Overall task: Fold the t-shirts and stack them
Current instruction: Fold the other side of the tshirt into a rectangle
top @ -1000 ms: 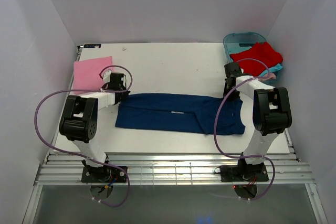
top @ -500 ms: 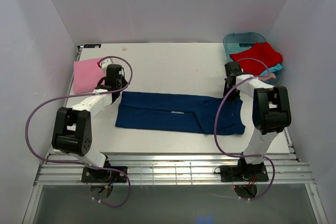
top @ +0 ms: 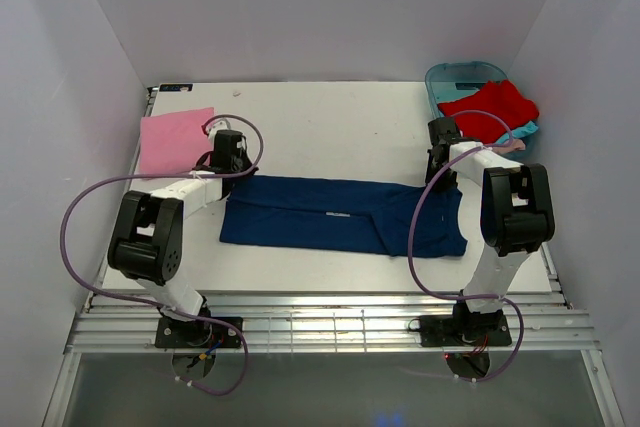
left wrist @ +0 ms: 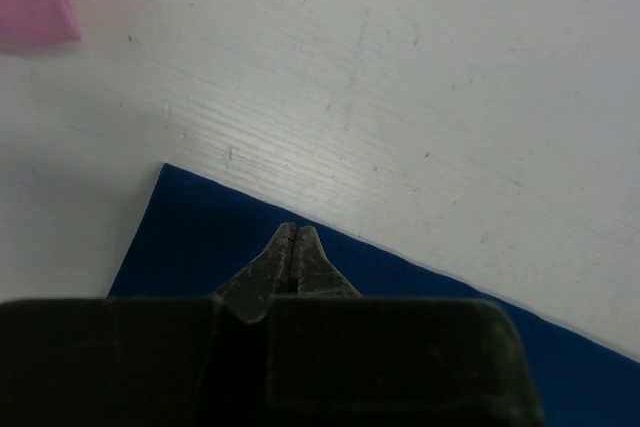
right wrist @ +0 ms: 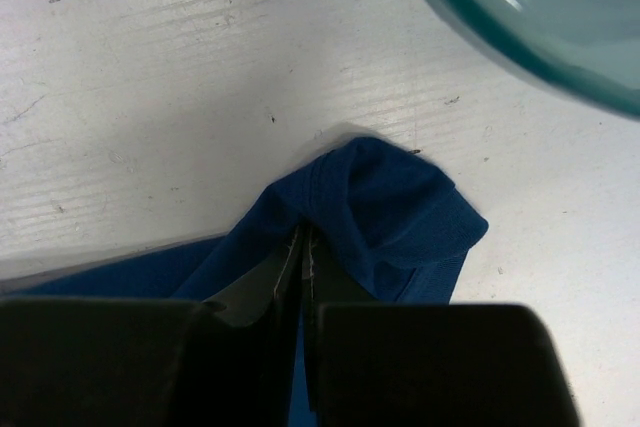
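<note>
Right gripper [right wrist: 303,237] is clamped on a bunched-up far-right corner of the navy t-shirt [top: 330,215], close to the teal tub [top: 455,75]. Left gripper [left wrist: 293,232] has its fingers pressed together, tips over the far-left corner, and no cloth is caught. The navy t-shirt lies mid-worktop [top: 330,127] as a flat band, long axis running left to right. Pink t-shirt [top: 175,137] lies flat far left, and the red t-shirt [top: 490,107] is heaped in the tub.
</note>
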`<action>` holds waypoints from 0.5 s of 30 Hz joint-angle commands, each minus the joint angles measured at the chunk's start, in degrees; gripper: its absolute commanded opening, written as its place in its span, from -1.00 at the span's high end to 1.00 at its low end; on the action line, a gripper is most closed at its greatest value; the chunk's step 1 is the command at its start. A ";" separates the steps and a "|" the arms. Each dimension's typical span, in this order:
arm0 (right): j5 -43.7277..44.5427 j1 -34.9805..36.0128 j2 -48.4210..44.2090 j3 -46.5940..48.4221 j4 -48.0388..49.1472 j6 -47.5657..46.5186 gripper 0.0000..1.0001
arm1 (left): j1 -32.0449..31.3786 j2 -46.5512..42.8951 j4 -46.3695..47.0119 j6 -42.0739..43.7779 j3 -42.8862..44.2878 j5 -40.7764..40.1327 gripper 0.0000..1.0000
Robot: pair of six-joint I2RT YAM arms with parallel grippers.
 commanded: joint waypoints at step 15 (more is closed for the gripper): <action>-1.64 -0.32 5.82 0.37 -4.46 0.12 0.85 | -0.50 5.80 0.84 -1.98 -3.96 2.79 1.00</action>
